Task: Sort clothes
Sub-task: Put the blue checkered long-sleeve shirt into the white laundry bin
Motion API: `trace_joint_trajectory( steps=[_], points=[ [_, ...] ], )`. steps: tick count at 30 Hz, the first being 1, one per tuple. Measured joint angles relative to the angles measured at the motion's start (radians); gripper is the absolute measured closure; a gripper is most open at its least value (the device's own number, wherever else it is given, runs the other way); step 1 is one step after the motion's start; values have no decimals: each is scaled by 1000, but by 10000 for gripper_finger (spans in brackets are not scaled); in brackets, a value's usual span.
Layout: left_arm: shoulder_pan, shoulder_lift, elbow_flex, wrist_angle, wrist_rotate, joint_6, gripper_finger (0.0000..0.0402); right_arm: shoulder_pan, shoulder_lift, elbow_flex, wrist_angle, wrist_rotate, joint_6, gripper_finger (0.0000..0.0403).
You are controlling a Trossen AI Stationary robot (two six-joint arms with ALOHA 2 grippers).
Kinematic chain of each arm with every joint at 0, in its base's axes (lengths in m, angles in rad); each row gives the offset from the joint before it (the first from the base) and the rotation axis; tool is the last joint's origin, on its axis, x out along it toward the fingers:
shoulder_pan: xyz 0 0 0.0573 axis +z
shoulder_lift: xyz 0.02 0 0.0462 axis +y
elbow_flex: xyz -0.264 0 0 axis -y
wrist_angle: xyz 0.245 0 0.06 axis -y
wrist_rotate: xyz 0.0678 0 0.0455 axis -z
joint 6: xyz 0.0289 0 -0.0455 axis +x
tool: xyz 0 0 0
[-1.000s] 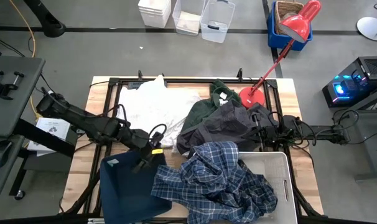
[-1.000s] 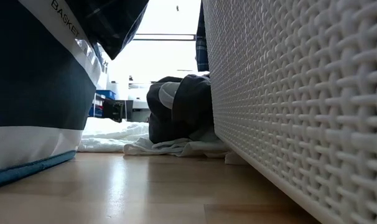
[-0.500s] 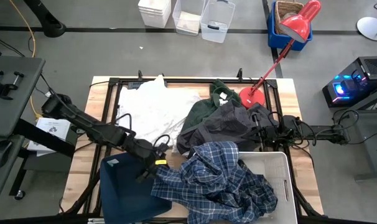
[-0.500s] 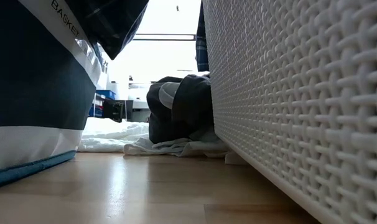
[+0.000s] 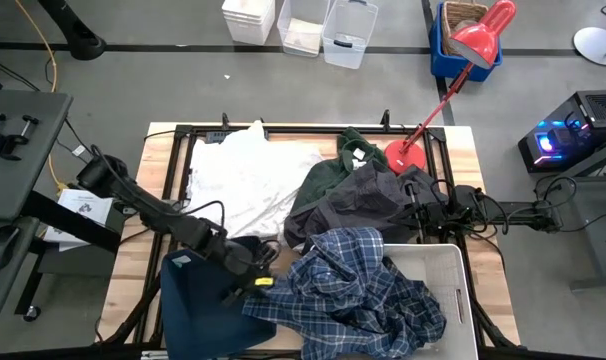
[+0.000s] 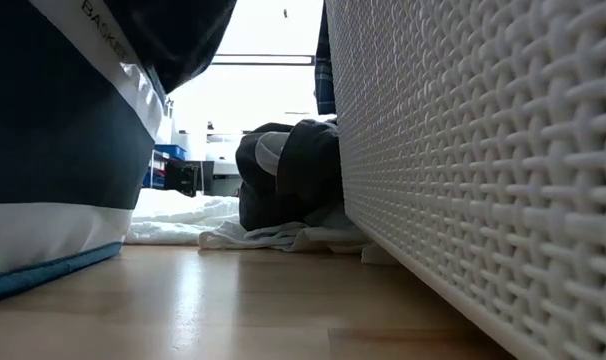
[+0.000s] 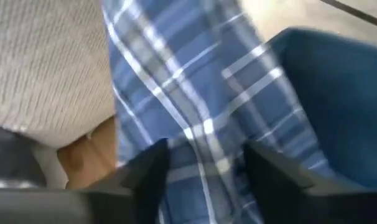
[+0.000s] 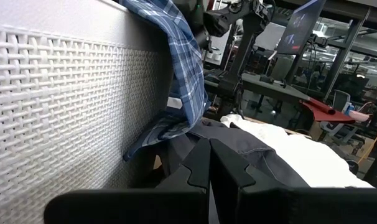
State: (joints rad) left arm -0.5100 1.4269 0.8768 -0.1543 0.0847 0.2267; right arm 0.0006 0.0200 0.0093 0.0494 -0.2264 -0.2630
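The desk [image 5: 133, 270] carries a navy bin [image 5: 198, 310] and white bin [image 5: 443, 270]. The plaid shirt [image 5: 353, 290] sprawls across both: soft, light, sure to drape and snag, best pinched at a bunched fold. The left tool [image 7: 204, 165], fingers apart, straddles its edge. The right tool [image 8: 209, 163], fingers together, rests by the grey jacket [image 5: 368, 200].

High view looks straight down; low view sits table-level; both share the white bin [image 5: 453, 262]
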Motion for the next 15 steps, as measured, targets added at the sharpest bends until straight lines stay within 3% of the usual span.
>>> trace_joint_trajectory(
  steps=[3, 4, 10, 15],
  points=[
    [-25, -18, 16, 10, -1, -4, 353, 0, 0, 0, 0, 0, 0, 402],
    [-31, -20, 16, 9, -1, -17, 377, 0, 0, 0, 0, 0, 0, 402],
    [-69, -64, 102, 24, -54, -85, 399, 0, 5, 0, 0, 0, 0, 402],
    [-86, -162, 219, 21, -91, -46, 401, 0, 7, 0, 0, 1, 0, 402]
  ],
)
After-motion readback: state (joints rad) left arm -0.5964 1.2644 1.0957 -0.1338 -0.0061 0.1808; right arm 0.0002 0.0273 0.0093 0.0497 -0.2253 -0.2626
